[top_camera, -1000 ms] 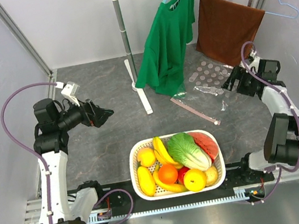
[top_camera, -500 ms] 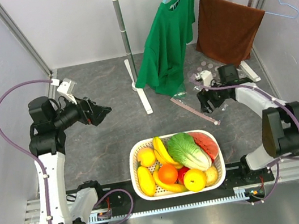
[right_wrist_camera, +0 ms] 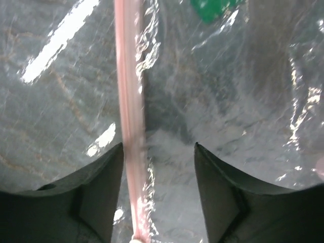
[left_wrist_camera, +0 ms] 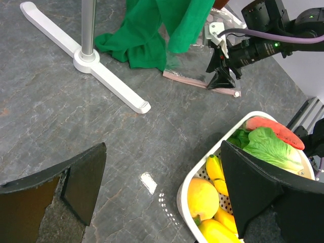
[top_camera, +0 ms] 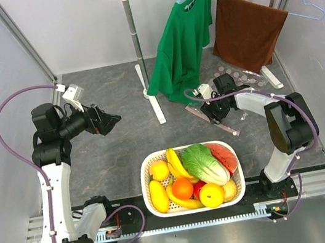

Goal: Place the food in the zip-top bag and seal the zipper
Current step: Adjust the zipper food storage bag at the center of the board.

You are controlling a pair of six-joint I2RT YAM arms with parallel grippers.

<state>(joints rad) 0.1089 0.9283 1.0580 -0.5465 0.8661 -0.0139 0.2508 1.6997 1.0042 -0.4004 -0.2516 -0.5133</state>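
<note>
my right gripper (right_wrist_camera: 158, 152) hangs wide open and empty just over the bag (right_wrist_camera: 238, 101) lying on the tabletop (top_camera: 125, 159), pink zipper (right_wrist_camera: 129, 101) running straight through the gap, a bit off-centre, so i'd close there.

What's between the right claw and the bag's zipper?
Nothing visible. The right claw hangs open directly over the zipper, whose pink strip runs between its fingers, nearer one of them. The green shirt hangs close by, off to the side.
</note>
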